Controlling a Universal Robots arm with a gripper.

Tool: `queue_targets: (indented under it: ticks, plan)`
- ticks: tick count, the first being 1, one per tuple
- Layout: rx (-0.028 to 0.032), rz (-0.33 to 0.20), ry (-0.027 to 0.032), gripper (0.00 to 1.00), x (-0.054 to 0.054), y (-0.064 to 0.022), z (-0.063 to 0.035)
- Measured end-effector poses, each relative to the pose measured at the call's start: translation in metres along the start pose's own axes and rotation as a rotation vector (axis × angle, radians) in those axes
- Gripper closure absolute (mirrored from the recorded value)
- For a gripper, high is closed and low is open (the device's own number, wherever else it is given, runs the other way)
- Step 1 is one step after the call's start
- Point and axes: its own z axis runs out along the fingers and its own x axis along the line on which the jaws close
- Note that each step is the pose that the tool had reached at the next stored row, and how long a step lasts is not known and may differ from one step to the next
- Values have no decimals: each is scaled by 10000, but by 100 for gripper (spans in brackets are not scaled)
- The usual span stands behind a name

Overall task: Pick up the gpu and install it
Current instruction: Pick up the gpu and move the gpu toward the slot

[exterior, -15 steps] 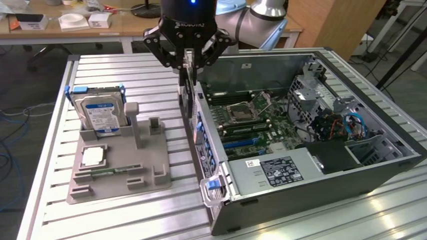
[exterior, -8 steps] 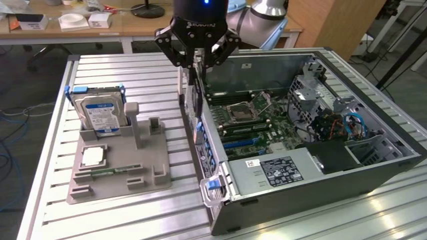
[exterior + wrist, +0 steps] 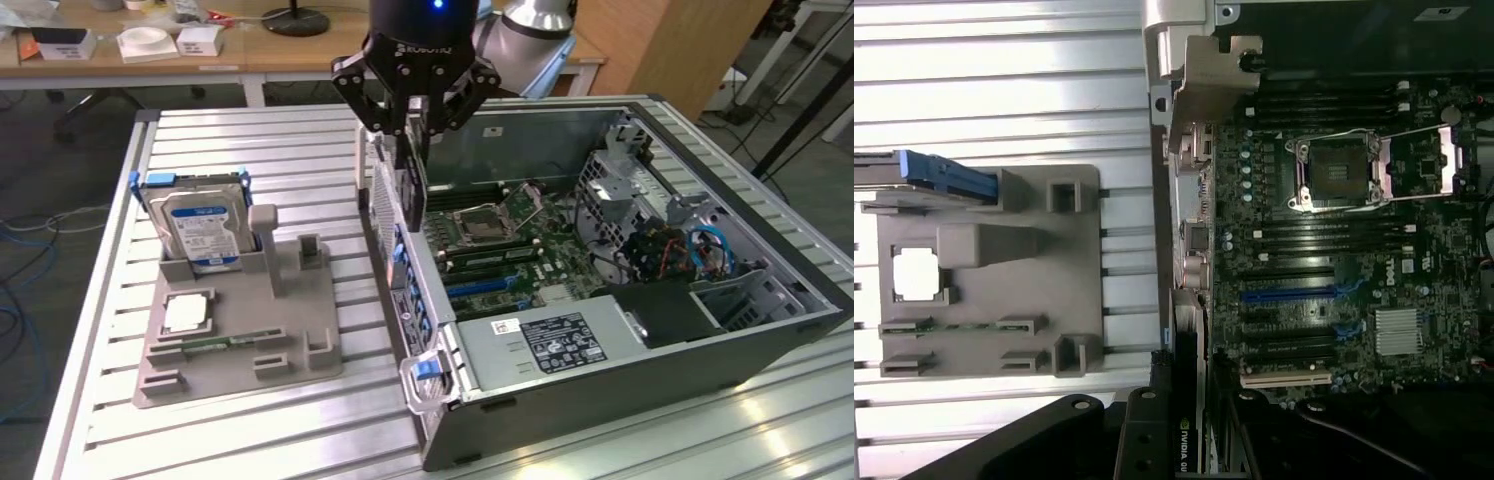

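Claw (image 3: 416, 122): clenched on gpu (image 3: 414, 185) | gpu: on edge, above case (image 3: 601, 400), beside its slotted wall | motherboard (image 3: 547, 250): below.

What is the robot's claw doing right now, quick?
Gripper: closed on the gpu, holding it on edge above the open computer case.

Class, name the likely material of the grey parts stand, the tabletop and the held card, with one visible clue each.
Grey parts stand: probably matte plastic; uniform dull grey, blocky slots.
Tabletop: likely aluminium; pale silvery ribbed slats with sheen.
The gpu in the end effector: dark circuit board, apparently; thin, flat, dark faces.
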Motion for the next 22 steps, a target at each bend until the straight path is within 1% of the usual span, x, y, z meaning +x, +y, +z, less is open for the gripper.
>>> queue_targets:
  ticks: [22]
  plan:
    - [-1,-20,1,74,-461,34,14]
